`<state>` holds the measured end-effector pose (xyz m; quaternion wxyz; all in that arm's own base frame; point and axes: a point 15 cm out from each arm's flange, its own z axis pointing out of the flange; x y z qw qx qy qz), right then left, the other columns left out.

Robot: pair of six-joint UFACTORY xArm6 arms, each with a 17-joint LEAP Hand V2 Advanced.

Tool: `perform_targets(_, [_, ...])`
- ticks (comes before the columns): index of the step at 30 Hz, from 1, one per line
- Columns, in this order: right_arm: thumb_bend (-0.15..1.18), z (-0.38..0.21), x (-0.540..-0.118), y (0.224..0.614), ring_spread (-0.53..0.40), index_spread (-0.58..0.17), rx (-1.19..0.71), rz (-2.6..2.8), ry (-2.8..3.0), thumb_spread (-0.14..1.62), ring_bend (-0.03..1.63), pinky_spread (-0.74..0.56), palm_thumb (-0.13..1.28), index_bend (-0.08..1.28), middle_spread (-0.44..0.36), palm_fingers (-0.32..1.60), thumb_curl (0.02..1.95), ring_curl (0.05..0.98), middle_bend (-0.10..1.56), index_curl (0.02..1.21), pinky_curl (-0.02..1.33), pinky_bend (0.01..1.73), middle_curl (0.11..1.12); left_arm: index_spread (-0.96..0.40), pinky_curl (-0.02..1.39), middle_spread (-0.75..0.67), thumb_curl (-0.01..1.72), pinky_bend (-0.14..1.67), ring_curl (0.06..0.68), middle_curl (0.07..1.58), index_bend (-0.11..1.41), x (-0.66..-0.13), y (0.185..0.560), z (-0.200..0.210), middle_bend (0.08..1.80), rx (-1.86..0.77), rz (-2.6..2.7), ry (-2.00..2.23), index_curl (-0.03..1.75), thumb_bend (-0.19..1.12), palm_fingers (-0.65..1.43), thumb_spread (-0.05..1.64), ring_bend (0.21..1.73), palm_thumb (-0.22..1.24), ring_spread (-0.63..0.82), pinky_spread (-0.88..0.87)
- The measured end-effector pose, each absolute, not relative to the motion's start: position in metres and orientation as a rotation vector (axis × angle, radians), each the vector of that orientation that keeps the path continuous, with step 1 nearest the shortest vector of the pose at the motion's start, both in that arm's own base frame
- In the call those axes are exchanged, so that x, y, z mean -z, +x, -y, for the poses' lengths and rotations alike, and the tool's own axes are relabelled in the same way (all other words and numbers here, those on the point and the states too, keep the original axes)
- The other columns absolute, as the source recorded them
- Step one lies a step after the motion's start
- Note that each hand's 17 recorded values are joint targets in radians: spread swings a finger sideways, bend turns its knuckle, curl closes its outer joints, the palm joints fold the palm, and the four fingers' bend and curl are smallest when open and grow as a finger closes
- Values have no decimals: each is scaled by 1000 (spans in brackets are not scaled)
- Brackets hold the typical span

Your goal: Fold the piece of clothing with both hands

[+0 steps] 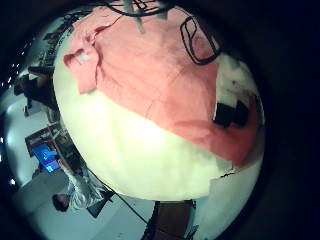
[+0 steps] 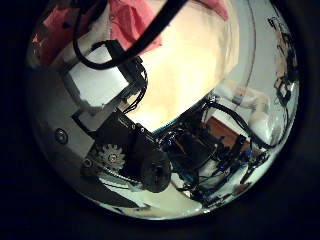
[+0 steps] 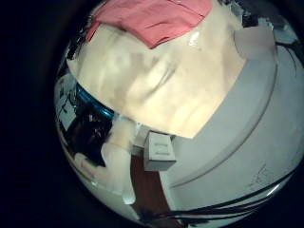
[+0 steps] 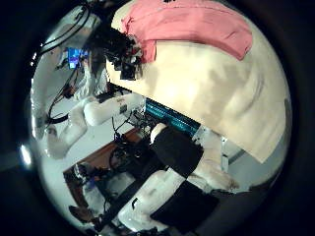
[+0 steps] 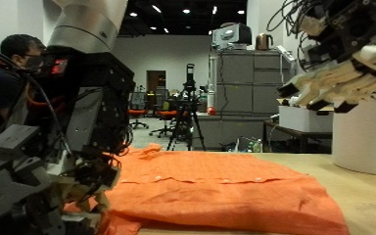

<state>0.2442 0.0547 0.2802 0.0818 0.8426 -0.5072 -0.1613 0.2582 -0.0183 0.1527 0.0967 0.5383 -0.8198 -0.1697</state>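
one orange garment (image 5: pixel 214 191) spread on table (image 5: pixel 371 201), left robot hand (image 5: pixel 77 186) pinching its edge, right robot hand (image 5: pixel 345 73) raised, fingers relaxed

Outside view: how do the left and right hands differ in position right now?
Height: the left hand is down at the edge of the orange cloth, while the right hand is raised well above the table.
Contact: the left hand looks to be at the cloth, though its grip is hidden; the right hand's fingers are relaxed and empty.
Both face down toward the cloth.
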Motion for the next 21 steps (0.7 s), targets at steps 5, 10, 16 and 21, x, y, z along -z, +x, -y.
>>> perform_targets(5, [-11,-55,-240,246,28,-406,475,1520,2518,1170,409,208,484,152,-67,406,254,284,248,299,253,200,382,-685,574,-529,596,1217,540,923,599,-159,257,18,1063,493,2435,1602,996,-16,1141,935,1376,853,-436,-616])
perform_targets(10, [-13,-62,-218,257,-78,-409,418,1515,2562,1121,466,101,541,161,-112,454,274,297,292,292,257,209,400,-705,561,-523,623,1214,532,915,549,-166,256,17,1087,487,2442,1603,1055,-16,1153,924,1384,864,-431,-613])
perform_targets(16, [-16,-64,-196,265,-134,-399,395,1482,2546,1085,491,39,592,172,-137,453,292,304,308,298,258,215,413,-730,552,-515,648,1220,524,902,509,-172,251,16,1097,495,2436,1601,1122,-17,1157,923,1390,863,-429,-612])
perform_targets(21, [-11,-56,-182,288,-144,-381,294,1518,2525,1071,498,8,637,176,-158,457,303,303,319,304,258,226,420,-746,547,-510,662,1225,519,893,481,-175,246,14,1103,504,2426,1600,1167,-17,1157,924,1391,860,-428,-611])
